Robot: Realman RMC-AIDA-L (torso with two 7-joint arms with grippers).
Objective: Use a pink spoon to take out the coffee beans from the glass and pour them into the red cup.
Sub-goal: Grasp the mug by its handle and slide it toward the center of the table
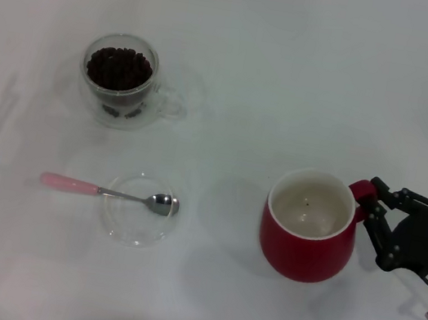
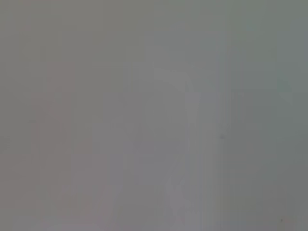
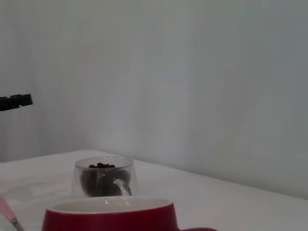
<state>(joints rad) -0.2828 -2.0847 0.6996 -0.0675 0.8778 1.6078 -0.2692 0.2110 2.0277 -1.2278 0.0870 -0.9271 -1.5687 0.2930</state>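
Observation:
The pink spoon (image 1: 101, 190) lies flat on the table with its metal bowl resting in a flat clear glass saucer (image 1: 135, 222). Its handle tip shows in the right wrist view (image 3: 6, 211). The glass (image 1: 118, 81) stands at the back left, full of coffee beans (image 1: 119, 67), and also shows in the right wrist view (image 3: 103, 177). The red cup (image 1: 307, 226) stands at the right, upright, white inside, and shows in the right wrist view (image 3: 108, 215). My right gripper (image 1: 380, 224) is closed on the cup's handle (image 1: 363, 191). My left gripper shows at the left edge of the right wrist view.
The white table (image 1: 295, 75) runs all around the objects. The left wrist view shows only plain grey. A small dark part (image 3: 14, 102) juts in at the edge of the right wrist view, far from the cup.

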